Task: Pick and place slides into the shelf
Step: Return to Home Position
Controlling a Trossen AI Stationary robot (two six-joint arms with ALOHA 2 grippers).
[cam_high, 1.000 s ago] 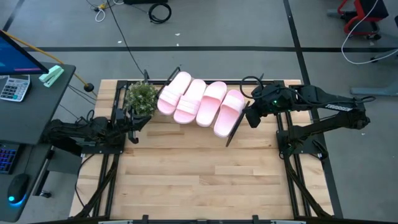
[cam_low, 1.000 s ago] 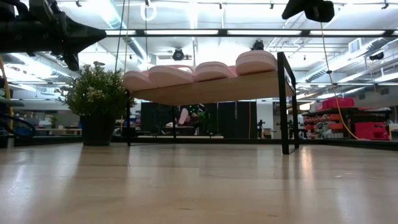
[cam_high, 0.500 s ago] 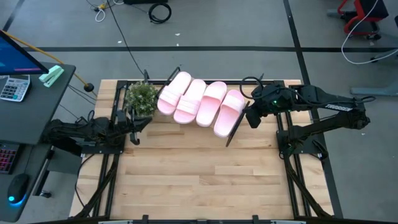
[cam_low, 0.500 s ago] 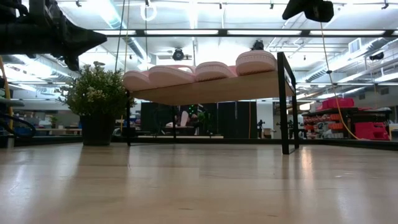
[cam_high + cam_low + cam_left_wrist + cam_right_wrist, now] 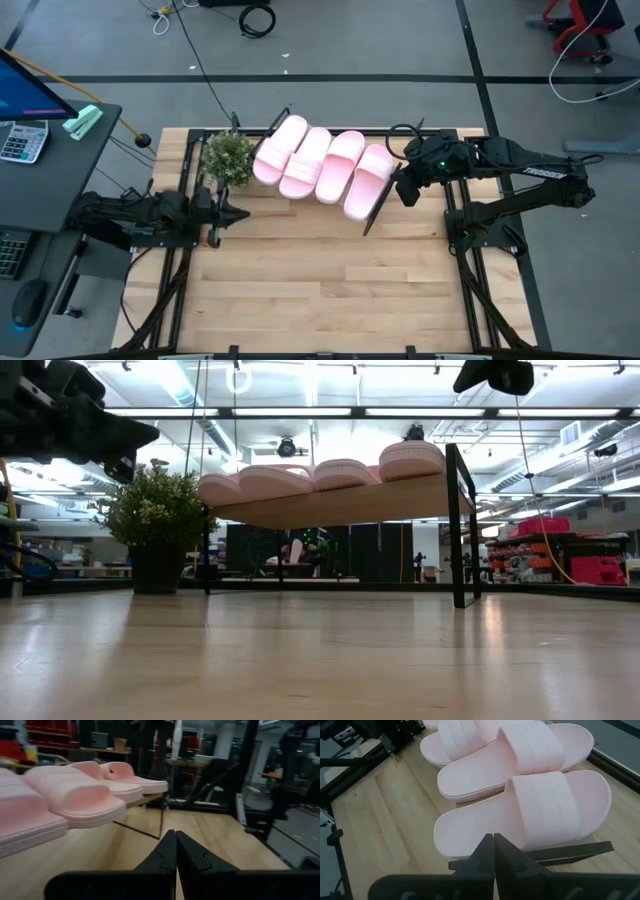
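Note:
Several light pink slides lie side by side on the slanted wooden shelf, soles down, and show too in the low view and the right wrist view. My left gripper is shut and empty, well above the table's left side, near the shelf's left legs. In its own wrist view it points past the slides. My right gripper is shut and empty, just right of the rightmost slide, above the shelf's right end.
A small potted plant stands at the table's far left, beside the shelf. The shelf's black legs rise from the table. The wide near half of the butcher-block table lies bare. A desk with a calculator stands off to the left.
My left gripper has swung a little toward the table's near edge and right, its tip moving away from the plant; it stays shut. The right arm and the slides have kept still.

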